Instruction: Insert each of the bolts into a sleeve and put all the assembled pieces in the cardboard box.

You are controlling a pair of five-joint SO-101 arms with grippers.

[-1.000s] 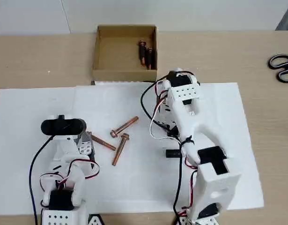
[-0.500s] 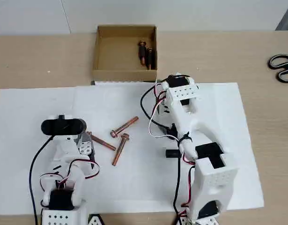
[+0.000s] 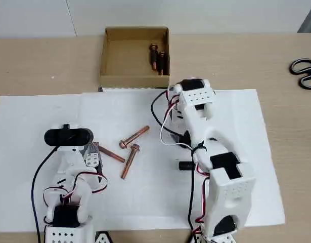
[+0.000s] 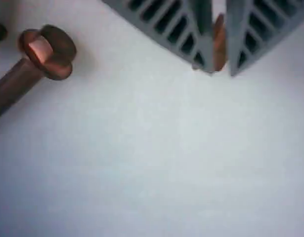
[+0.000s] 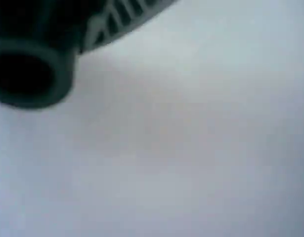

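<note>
A copper-coloured flanged metal bolt lies by the grey ribbed fingers of the left gripper, on the sheet of white paper at the near left. The gap is plain in the left wrist view, where a strip of copper is seen between the two parted tips, though which part of the bolt this is cannot be made out. Two loose bolts of the same kind lie on the paper just to the right, one farther and one nearer, both apart from the gripper. A short black tubular sleeve is found at the near centre beside the right arm. The right gripper is judged to be closed on another, since its open end is seen jutting from under a ribbed finger with a shadow on the paper beneath. Two assembled pieces lie in the right part of the shallow brown cardboard box at the far centre. The bolt is expected to be stiff, dense for its size, and smooth enough to pivot in a pinch. A hold on the shank close to the head, with the tip left free, is judged best. The sleeve is taken to be light and rigid, and is best gripped round its middle so that the bore is kept clear.
</note>
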